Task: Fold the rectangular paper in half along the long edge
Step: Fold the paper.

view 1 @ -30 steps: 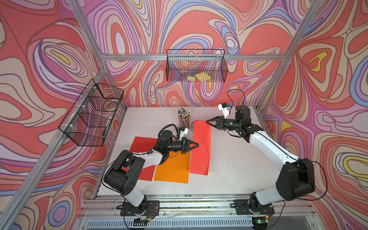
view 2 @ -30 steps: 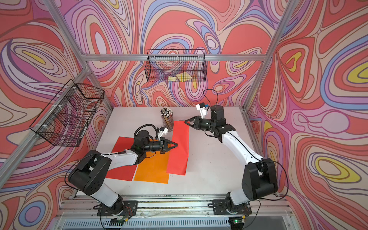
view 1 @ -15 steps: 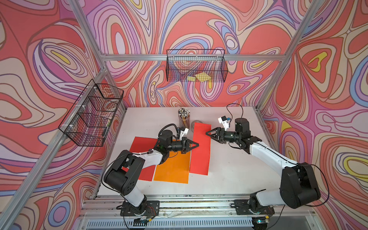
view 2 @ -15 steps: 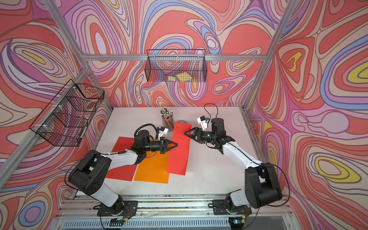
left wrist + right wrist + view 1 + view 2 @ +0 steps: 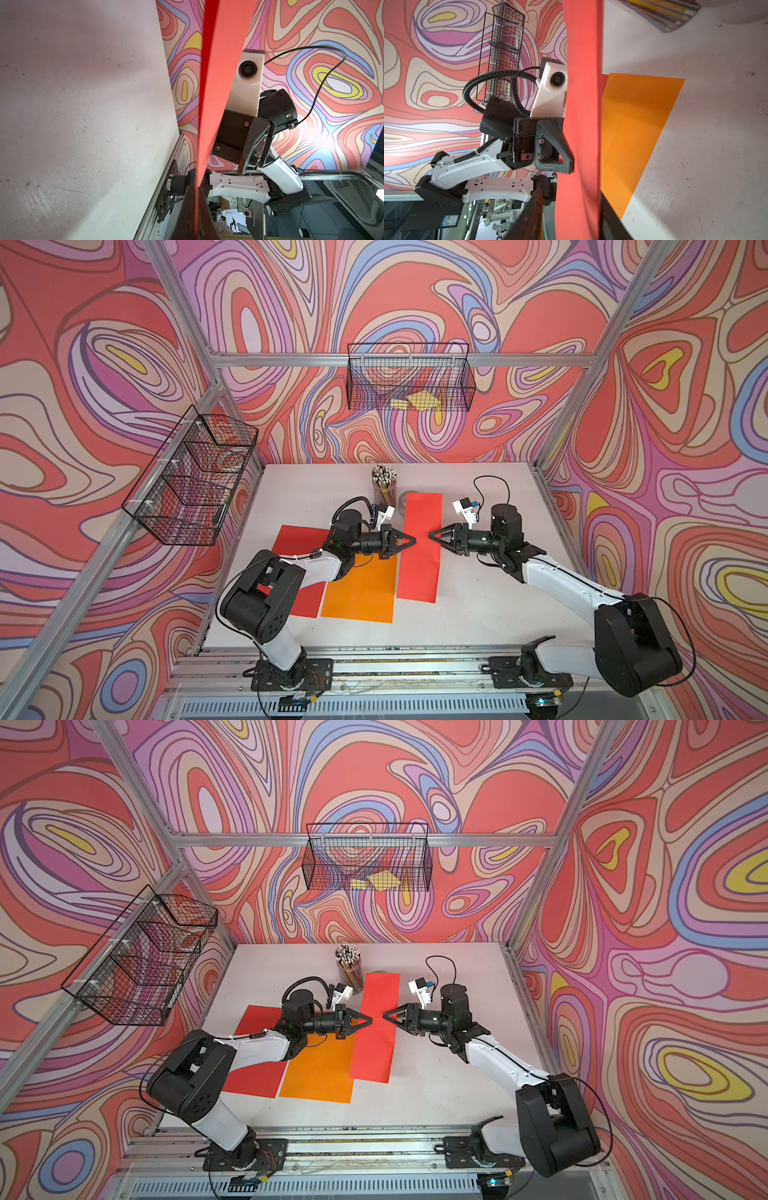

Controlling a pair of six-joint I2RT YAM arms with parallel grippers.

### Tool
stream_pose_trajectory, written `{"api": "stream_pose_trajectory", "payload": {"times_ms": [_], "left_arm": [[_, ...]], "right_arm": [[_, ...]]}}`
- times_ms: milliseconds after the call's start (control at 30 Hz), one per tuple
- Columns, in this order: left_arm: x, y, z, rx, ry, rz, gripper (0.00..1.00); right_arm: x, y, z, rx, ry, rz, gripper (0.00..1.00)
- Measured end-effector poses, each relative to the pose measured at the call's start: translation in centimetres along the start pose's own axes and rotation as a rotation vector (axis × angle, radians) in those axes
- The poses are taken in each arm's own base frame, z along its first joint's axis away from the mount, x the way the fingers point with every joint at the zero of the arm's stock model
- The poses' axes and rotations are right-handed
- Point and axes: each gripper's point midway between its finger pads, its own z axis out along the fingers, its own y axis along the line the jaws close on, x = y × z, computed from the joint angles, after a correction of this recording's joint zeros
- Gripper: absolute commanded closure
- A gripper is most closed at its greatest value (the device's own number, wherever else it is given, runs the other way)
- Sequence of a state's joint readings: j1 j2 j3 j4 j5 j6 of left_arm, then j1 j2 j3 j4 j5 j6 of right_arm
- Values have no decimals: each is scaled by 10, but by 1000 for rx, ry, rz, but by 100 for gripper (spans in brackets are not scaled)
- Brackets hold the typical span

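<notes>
1. starting nearest the bases: held up above the white table, near end just beside the orange sheet, the red paper strip; only about half as wide as the flat sheets, so judged already folded lengthwise.
2. at mid-length: pinched by the left gripper on the left long edge, fingers pressed together on the paper, same hold as a second ago.
3. facing it across the strip: brought in by the right gripper, down from the far right corner to the middle of the right long edge within the last second; fingers partly apart astride that edge, a gap showing on one side, so not clamping.
4. meaning for the task, as a judgement: fold made, with both grippers now set opposite each other to square the edges or press the crease; worth closing squarely, to avoid a skewed crease.
5. farther back: far end of the strip near the pencil cup, unmoved; beyond that, a wire basket on the back wall.
</notes>
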State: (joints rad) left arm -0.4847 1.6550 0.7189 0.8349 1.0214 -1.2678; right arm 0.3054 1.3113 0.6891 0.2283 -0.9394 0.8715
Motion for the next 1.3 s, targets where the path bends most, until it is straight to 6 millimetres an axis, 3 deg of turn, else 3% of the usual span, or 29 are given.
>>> {"api": "stream_pose_trajectory", "payload": {"times_ms": [67,133,233,267,300,367,433,533,600,633,667,700,733,767,867,900,933,967,1033,1100,1167,1233,1267,1300], "left_arm": [[0,0,0,0,0,-1,95],[0,1,1,-1,1,-2,95],[-1,1,1,2,2,0,95],[-2,0,2,2,1,1,95],[-2,-1,2,3,1,1,95],[-4,-3,2,7,-1,5,95],[-6,-6,3,11,-3,9,95],[-9,-7,4,15,-4,8,95],[-9,-5,5,15,-3,2,95],[-9,-4,5,14,-3,-2,95],[-9,-3,6,14,1,-6,95],[-8,-2,7,14,5,-9,95],[-7,-2,7,14,9,-10,95],[-7,-2,8,15,10,-11,95],[-9,-5,9,20,12,-8,95],[-9,-6,10,22,13,-5,95],[-10,-7,10,24,14,-3,96],[-11,-9,10,25,12,-1,95],[-13,-12,11,30,12,7,95],[-14,-14,12,35,16,12,95],[-16,-17,12,37,10,18,95],[-17,-19,12,41,11,23,96],[-18,-20,13,41,11,24,96],[-18,-20,13,40,11,23,96]], "right_arm": [[2,2,-1,-5,1,-4,79],[3,3,-1,-4,-1,-7,100],[4,3,-3,2,-9,-7,99],[3,3,-3,5,-13,-8,83],[3,4,-4,6,-16,-8,75],[3,4,-5,9,-21,-14,79],[4,5,-5,11,-24,-18,91],[9,3,-6,16,-22,-12,85],[14,0,-7,23,-19,-7,98],[16,-2,-8,27,-17,-4,100],[18,-3,-8,30,-18,0,100],[20,-4,-9,35,-19,2,91],[21,-5,-9,39,-21,5,88],[22,-5,-10,43,-21,7,98],[26,-5,-12,45,-25,4,100],[27,-6,-13,47,-27,6,88],[28,-6,-13,48,-27,8,89],[29,-7,-14,51,-28,13,100],[32,-10,-14,54,-25,23,100],[34,-12,-13,59,-23,29,81],[37,-13,-13,63,-18,34,100],[39,-12,-13,60,-15,35,100],[39,-11,-13,59,-16,33,87],[40,-11,-14,57,-16,33,87]]}}
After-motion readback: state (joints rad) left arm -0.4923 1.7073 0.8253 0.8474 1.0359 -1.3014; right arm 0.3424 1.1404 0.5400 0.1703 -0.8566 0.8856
